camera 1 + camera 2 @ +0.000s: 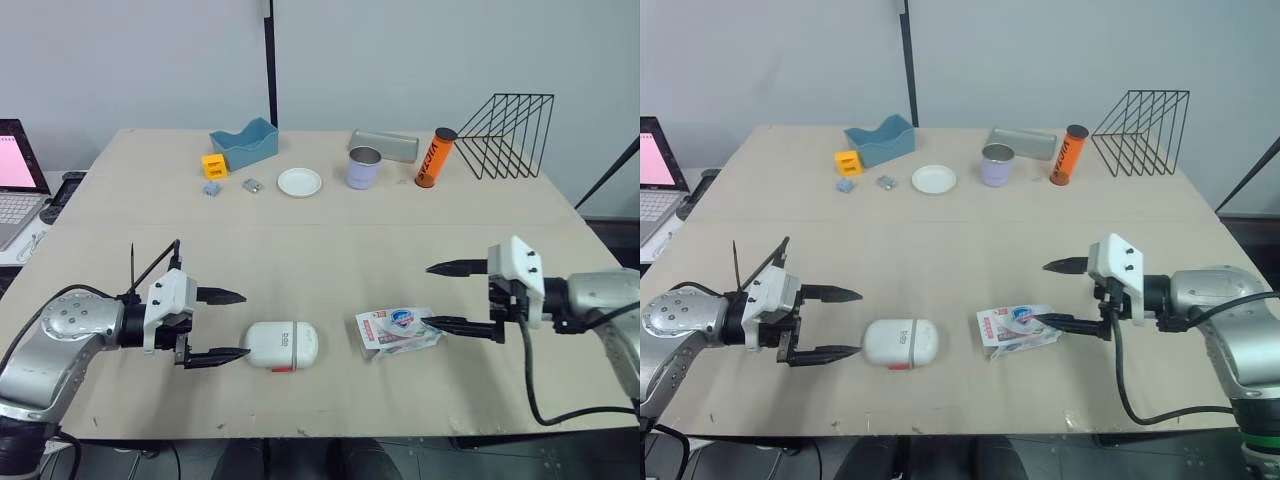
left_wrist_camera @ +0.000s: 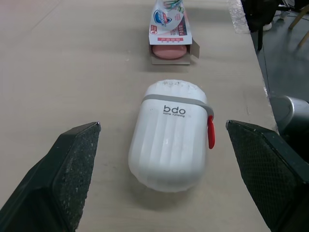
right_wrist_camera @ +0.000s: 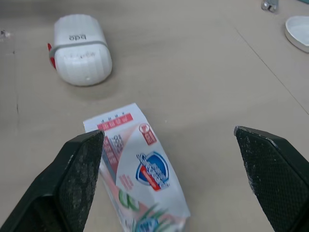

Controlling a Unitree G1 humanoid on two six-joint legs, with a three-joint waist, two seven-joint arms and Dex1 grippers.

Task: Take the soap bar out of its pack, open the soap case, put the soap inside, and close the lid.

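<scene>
Two grippers face each other low over the wooden table [image 1: 330, 260], both with their black fingers spread wide and holding nothing. Seen from the head camera, the left gripper [image 1: 246, 323] has the white soap case [image 1: 283, 344] just ahead of its fingertips, lying flat. Its lower fingertip comes close to the case's end. The right gripper [image 1: 427, 295] has the soap pack [image 1: 398, 330] just ahead of it, with its lower fingertip reaching over the pack's edge; I cannot tell whether they touch. Case and pack lie between the two grippers, near each other but apart.

In the left wrist view, the case lies straight ahead, centred in the gap between the fingers [image 2: 72, 169], with its red latch [image 2: 211, 133] showing and its lid shut. Beyond it the pack's end is open, and the pink soap bar [image 2: 169, 51] sits inside.

In the right wrist view, the pack lies within the gap, nearer one finger, and the case lies farther ahead.
</scene>
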